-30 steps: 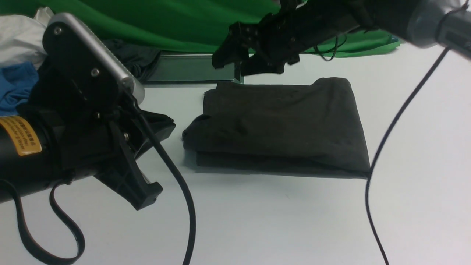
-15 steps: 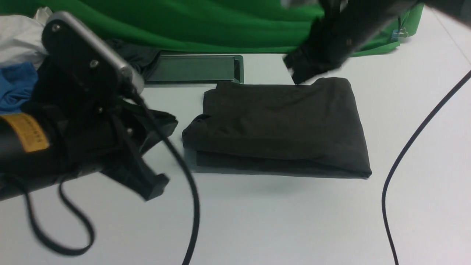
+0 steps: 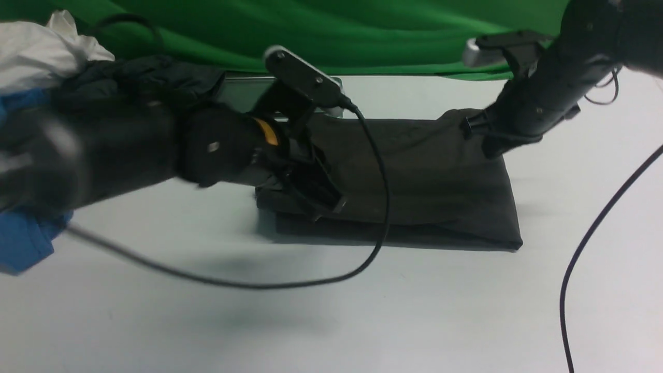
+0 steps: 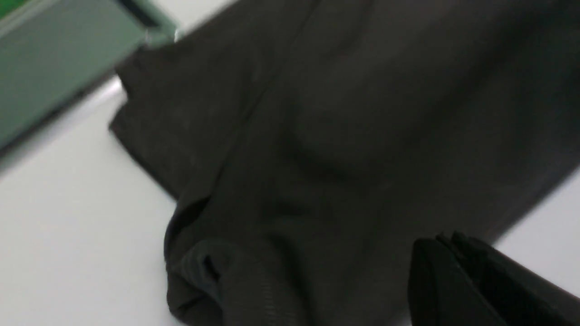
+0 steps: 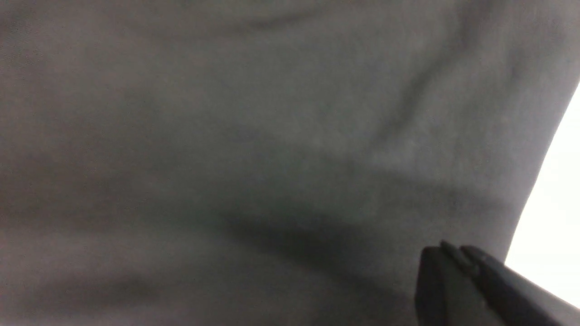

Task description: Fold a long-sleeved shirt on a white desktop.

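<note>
The long-sleeved shirt (image 3: 430,181) lies folded into a dark rectangle in the middle of the white desktop (image 3: 362,311). My left gripper (image 3: 329,204) reaches over its left end, close above the cloth. In the left wrist view the left gripper (image 4: 446,242) is shut with nothing between its fingers, above the shirt (image 4: 317,136) near a ribbed cuff. My right gripper (image 3: 487,147) sits at the shirt's far right corner. In the right wrist view the right gripper (image 5: 448,251) is shut and empty, just over the shirt (image 5: 226,136) near its edge.
A green cloth backdrop (image 3: 311,31) hangs behind. A flat grey-green panel (image 4: 54,68) lies by the shirt's far left corner. White cloth (image 3: 41,52), a blue garment (image 3: 26,238) and a dark garment (image 3: 145,77) pile up at left. Black cables (image 3: 259,284) (image 3: 585,248) trail over the desktop.
My left arm swung forward and right from the near left onto the shirt's left end. My right arm moved right and down to the far right corner, and its gripper went from open to shut.
</note>
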`<state>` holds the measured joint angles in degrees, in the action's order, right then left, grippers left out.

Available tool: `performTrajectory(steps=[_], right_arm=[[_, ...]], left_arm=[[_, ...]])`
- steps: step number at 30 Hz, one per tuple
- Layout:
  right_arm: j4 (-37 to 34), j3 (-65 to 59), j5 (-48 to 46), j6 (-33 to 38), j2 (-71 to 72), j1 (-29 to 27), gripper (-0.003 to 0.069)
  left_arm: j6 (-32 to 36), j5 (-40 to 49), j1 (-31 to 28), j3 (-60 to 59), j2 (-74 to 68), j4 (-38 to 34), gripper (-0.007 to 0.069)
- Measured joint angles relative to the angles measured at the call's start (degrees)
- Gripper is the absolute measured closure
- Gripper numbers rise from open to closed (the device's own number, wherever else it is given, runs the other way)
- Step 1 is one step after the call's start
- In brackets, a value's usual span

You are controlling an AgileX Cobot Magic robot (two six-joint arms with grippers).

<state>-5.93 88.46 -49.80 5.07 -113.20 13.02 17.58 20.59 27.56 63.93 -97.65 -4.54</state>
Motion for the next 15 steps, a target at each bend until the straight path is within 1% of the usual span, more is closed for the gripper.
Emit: performTrajectory(steps=[1, 6, 13, 15], right_arm=[[0.00, -0.62, 0.58, -0.05, 0.00, -0.20, 0.0640], [0.00, -1.18, 3.64, -0.16, 0.00, -0.38, 0.0640], [-0.11, -1.18, 8.66, -0.83, 0.00, -0.45, 0.0638], [-0.11, -1.31, 11.32, -1.12, 0.00, -0.45, 0.0638]], left_arm=[[0.21, 1.06, -0.73, 0.94, -3.16, -0.13, 0.0606], [2.11, 5.74, -1.83, 1.46, -9.63, -0.19, 0.0606], [2.95, 7.58, -1.83, 1.95, -9.10, -0.19, 0.0606], [3.02, 7.94, -1.83, 1.95, -6.52, -0.19, 0.0606]])
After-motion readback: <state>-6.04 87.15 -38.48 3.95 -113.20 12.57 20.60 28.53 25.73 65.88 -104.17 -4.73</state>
